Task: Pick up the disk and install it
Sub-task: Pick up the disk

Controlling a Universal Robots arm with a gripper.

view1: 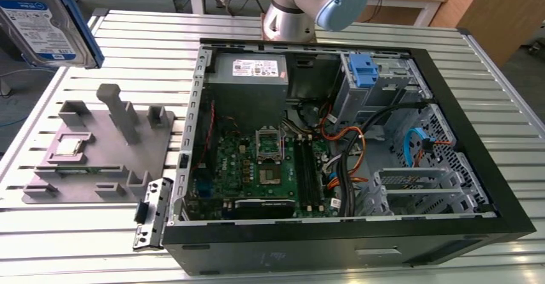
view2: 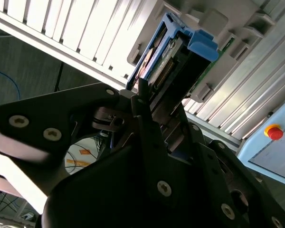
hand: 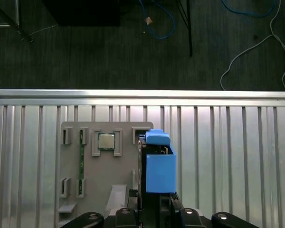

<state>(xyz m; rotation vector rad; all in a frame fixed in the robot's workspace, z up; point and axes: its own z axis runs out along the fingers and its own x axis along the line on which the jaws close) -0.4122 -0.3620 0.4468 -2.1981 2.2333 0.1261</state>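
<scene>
My gripper [view2: 156, 107] is clamped tight on one end of the disk [view2: 180, 52]. I'd judge that leaves the blue-framed far end free to lead into a bay. The disk hangs above the grey holder [hand: 99, 175] beside the chip [hand: 106, 141], well apart from the open computer case [view1: 481, 137].

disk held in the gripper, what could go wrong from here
1. The gripper clamps the silver hard drive with blue plastic carrier near one end, so it might tilt or slip during travel.
2. Upright posts on the grey fixture plate stand below it; a low path could clip them.
3. Loose black and orange cables crowd the open black computer case by the drive bay; the drive could snag.
</scene>
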